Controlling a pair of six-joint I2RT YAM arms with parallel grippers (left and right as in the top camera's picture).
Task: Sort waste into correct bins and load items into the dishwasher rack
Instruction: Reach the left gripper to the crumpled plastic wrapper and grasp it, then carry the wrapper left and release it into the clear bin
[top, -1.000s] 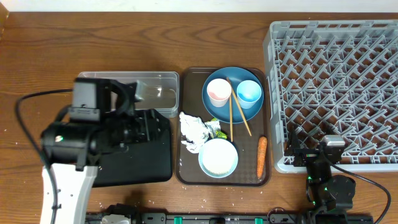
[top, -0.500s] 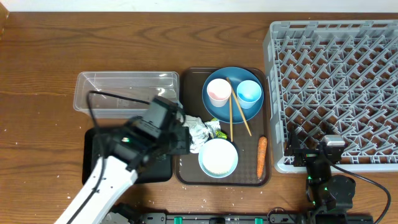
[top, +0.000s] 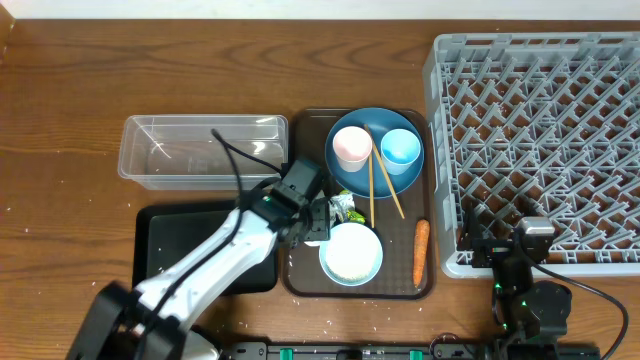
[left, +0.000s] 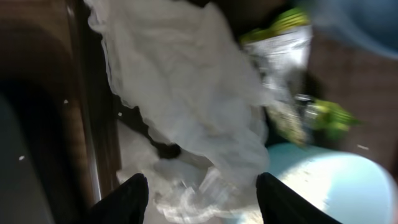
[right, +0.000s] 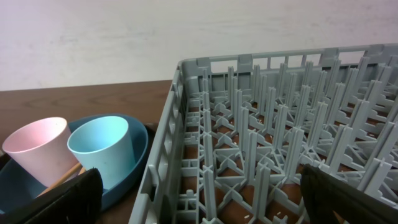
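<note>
Left gripper (left: 200, 198) is down over the tissue (left: 186, 93), jaws apart, on the left of the brown tray (top: 297, 282), just left of the bowl (top: 351, 253). Right gripper (right: 202, 196) gapes wide by the rack's (top: 540, 130) near-left corner.

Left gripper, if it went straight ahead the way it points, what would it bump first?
Most likely the crumpled white tissue, straight ahead of the left gripper; the pale blue bowl lies beside it. Depth is unclear.
</note>
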